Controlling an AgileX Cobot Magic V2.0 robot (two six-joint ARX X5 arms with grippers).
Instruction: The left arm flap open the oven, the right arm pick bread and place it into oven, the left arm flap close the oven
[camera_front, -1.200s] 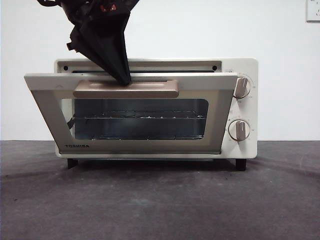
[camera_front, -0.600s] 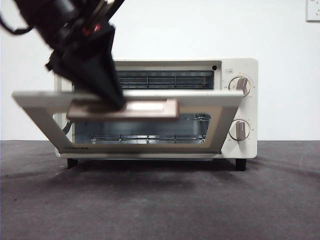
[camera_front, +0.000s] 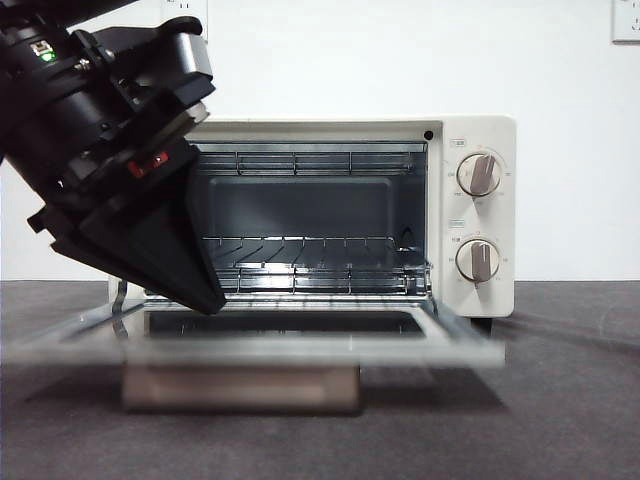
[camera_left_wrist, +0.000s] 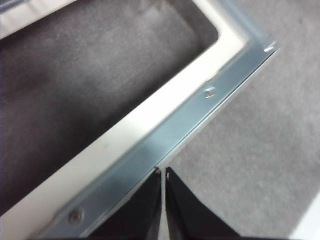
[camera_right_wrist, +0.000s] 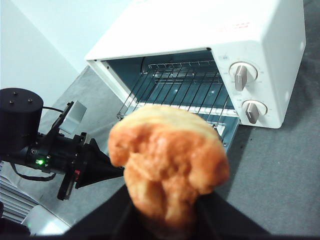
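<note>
— While the oven stands wide open in the front view, where is the left hand?

— It comes in big and dark from the upper left, its tapered black tip pressed down at the front edge of the dropped door, near the door's left side. The door lies almost flat, just above the dark worktop, with the beige handle hanging blurred under its front edge. Behind it the cavity shows a wire rack and two knobs on the right panel. The arm's bulk covers the oven's left wall.

— And the left wrist view?

— That hand's two black jaws meet almost completely, only a thin slit between them, and they grip nothing. Their tips sit against the metal strip of the door frame, beside the cream border and the dark glass pane. Grey worktop lies beyond the frame.

— What does the right wrist view show?

— The right hand is closed on the bread, a lumpy golden-orange bun that fills the middle of that view and hides most of the jaws. It is held in the air, well apart from the oven, whose open cavity and rack face it. The left arm, with a small green light, is seen low at the door's side, its pointed tip toward the door.
</note>
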